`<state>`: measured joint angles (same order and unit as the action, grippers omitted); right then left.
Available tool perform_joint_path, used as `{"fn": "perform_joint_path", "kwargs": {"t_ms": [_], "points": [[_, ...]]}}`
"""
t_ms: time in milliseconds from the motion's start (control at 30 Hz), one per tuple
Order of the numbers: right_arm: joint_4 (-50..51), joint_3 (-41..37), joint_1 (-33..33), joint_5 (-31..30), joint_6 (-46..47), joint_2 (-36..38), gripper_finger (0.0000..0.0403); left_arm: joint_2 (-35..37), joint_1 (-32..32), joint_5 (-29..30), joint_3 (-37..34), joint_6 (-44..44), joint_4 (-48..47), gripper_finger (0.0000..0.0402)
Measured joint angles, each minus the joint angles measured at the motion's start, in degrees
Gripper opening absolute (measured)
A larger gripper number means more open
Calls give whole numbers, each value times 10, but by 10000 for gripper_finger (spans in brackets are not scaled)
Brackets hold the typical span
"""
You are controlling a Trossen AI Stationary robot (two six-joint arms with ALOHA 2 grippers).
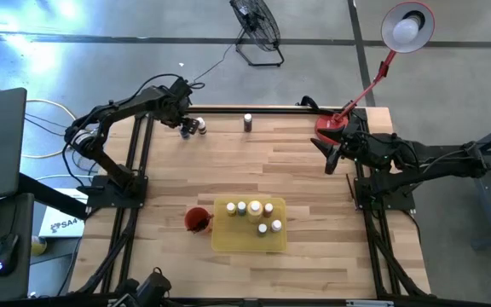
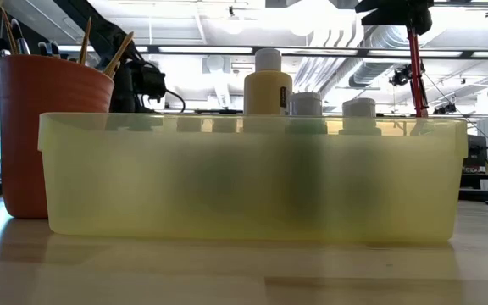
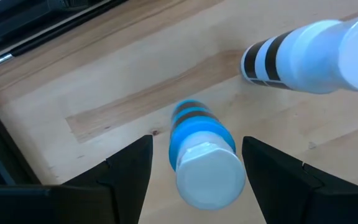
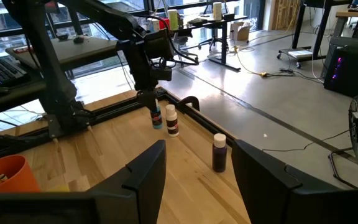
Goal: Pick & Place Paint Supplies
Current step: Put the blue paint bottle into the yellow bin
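A blue paint bottle (image 3: pixel 197 146) stands at the table's (image 1: pixel 314 170) far left edge between the left gripper's (image 1: pixel 186 130) spread fingers, beside a black-striped bottle (image 3: pixel 291 59), while the right gripper (image 1: pixel 332 160), also spread, waits at the right edge.

The left gripper (image 1: pixel 189 128) is hovering at the far edge of the pale wooden table (image 1: pixel 254 170), its two dark fingers (image 3: pixel 129 171) standing apart and pointing downward. The right gripper (image 1: pixel 329 159) is waiting above the same table's right edge, fingers (image 4: pixel 143 177) spread, the arm reaching inward.
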<state>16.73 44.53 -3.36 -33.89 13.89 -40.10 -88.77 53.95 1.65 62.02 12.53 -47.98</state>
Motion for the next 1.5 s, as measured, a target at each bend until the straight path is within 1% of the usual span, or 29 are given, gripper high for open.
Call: {"fn": "perform_joint_path", "kwargs": {"t_ms": [767, 900, 1133, 1233, 1333, 1500], "points": [[0, 0, 0, 0, -2, 0, 174, 0, 0, 3, 0, -2, 1, 243], [4, 0, 0, 0, -2, 0, 174, 0, 0, 3, 0, 0, 1, 226], [7, 0, 0, 0, -2, 0, 174, 0, 0, 3, 0, -1, 5, 168], [7, 0, 0, 0, -2, 0, 174, 1, 0, 3, 0, -1, 4, 151], [7, 0, 0, 0, -2, 0, 174, 1, 0, 3, 0, -2, 4, 147], [7, 0, 0, 0, -2, 0, 174, 1, 0, 3, 0, -2, 4, 159]]}}
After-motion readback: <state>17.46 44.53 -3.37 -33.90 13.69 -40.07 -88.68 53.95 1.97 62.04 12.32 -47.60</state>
